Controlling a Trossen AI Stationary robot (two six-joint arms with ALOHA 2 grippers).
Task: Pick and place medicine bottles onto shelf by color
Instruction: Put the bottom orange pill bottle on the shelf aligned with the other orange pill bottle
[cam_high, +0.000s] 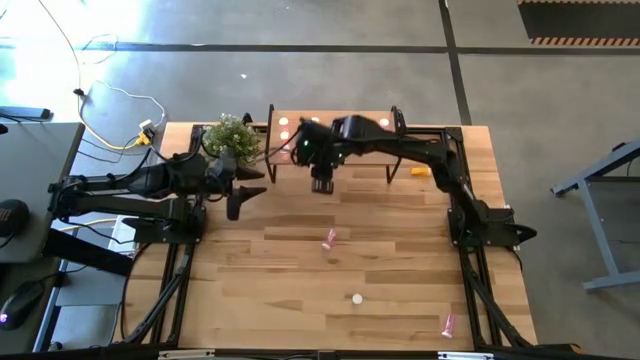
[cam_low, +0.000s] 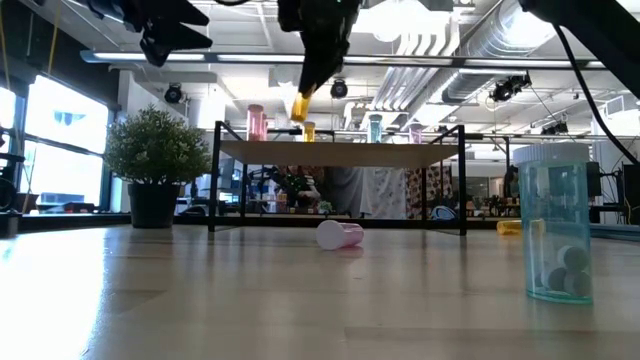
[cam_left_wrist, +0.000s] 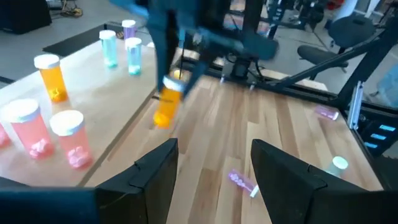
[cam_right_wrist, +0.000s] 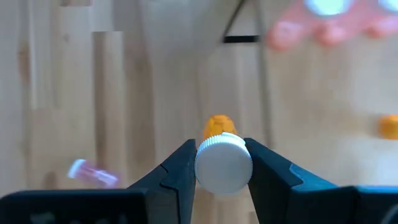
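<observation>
Your right tool (cam_right_wrist: 222, 163) grips an orange bottle (cam_left_wrist: 166, 107) by its cap above the shelf (cam_low: 340, 153) front; carry it beside the standing orange; left tool (cam_left_wrist: 211, 171) waits wide.

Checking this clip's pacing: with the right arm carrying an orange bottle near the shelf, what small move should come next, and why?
Probably carry it over the shelf toward the standing orange bottle. The right gripper holds the carried orange bottle by its cap, hanging short of the shelf's front edge.
</observation>
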